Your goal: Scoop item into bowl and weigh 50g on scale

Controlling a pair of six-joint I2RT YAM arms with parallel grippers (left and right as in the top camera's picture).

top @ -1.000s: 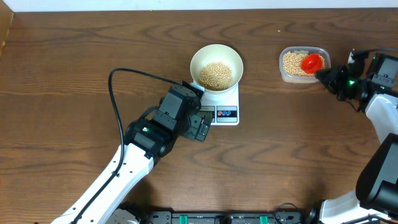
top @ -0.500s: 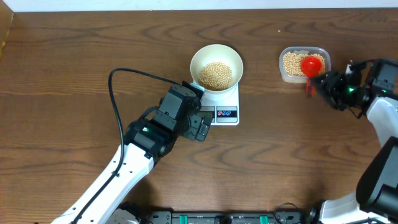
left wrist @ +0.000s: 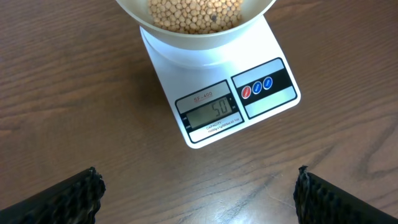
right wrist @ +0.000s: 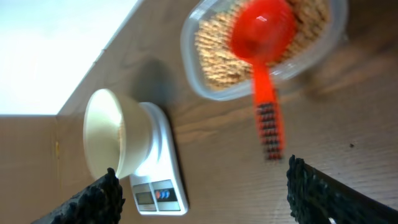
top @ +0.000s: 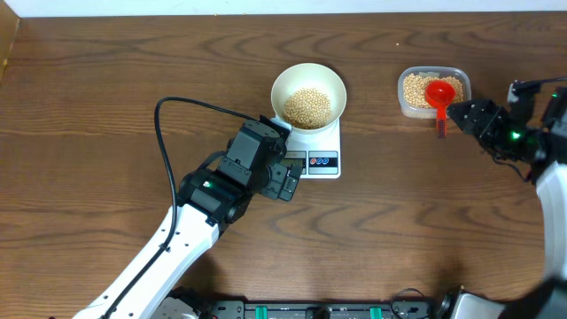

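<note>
Scoop (top: 438,92) in tub (top: 404,99), right claw (top: 459,113) apparently open

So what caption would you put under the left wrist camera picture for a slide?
White bowl of beans sits on the scale, display apparently reading 50, framed by the open left gripper.

- table (top: 106,80): wood, dark brown, visible grain, low sheen.
- bowl (top: 277,87): cream-white, smooth, glossy.
- scale (left wrist: 186,74): white plastic, smooth, satin; grey display window.
- beans (top: 307,105): tan, matt.
- tub (top: 406,106): clear plastic, smooth.
- scoop (top: 439,91): red plastic, glossy; ribbed handle.
- pads (left wrist: 62,199): black, coarse, pitted.
- arm shell (top: 177,239): white plastic, glossy.
</note>
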